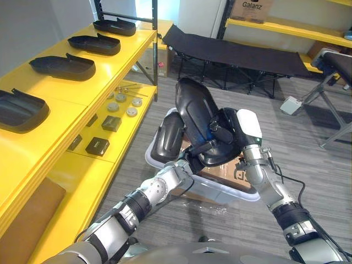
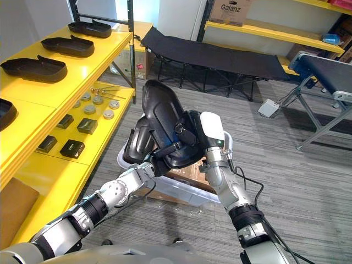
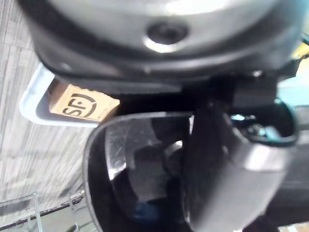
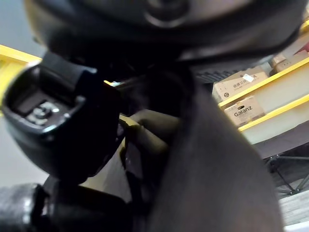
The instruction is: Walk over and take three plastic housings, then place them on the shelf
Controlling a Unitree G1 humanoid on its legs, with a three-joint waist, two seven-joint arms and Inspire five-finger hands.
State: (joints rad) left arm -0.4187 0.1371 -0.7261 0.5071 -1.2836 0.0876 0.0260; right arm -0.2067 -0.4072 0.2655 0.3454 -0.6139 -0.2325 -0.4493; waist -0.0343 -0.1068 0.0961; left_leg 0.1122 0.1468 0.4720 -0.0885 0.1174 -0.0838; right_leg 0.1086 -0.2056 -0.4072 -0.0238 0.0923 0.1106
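So the glossy black plastic housing [image 1: 195,118] is up in the air over the white plastic bin [image 1: 228,192]. My right hand [image 1: 234,137] is curled round its lower end and my left hand [image 1: 190,159] is pinching the rim from below. Four black housings [image 1: 63,66] sit on the yellow shelf [image 1: 60,110] and another black shell [image 1: 168,137] leans in the bin, so I'd guess this one still needs shelving.

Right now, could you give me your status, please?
Left robot hand, right robot hand both clamp glossy black plastic housing above white bin. Nothing between it and yellow shelf.
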